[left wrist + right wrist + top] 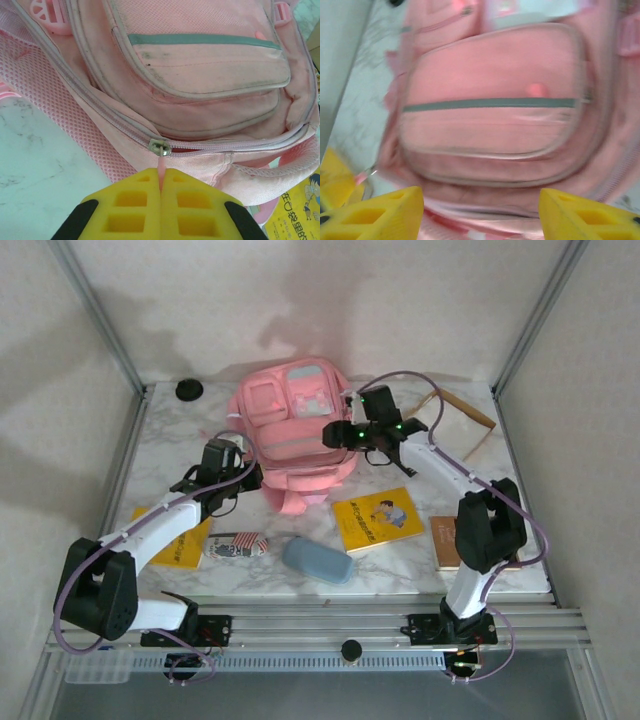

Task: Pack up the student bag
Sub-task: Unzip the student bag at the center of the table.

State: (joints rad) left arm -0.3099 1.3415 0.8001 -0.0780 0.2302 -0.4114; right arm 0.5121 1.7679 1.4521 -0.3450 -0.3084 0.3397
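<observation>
Left hand [161, 176] clamps student bag [200, 75] zip pull [161, 150]; right hand [482, 200] wide.

There's the pink student bag [295, 430] with pale grey-blue panels and a grey-green zip stripe, yellow pads [135, 210] on the left gripper [161, 180], a bright yellow booklet [377, 519], a blue-grey case [317, 560], a striped pouch [236, 545], and a white grey-veined marble table [180, 440].

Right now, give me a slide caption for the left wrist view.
Left fingers shut on the pink zipper pull of the student bag.
</observation>
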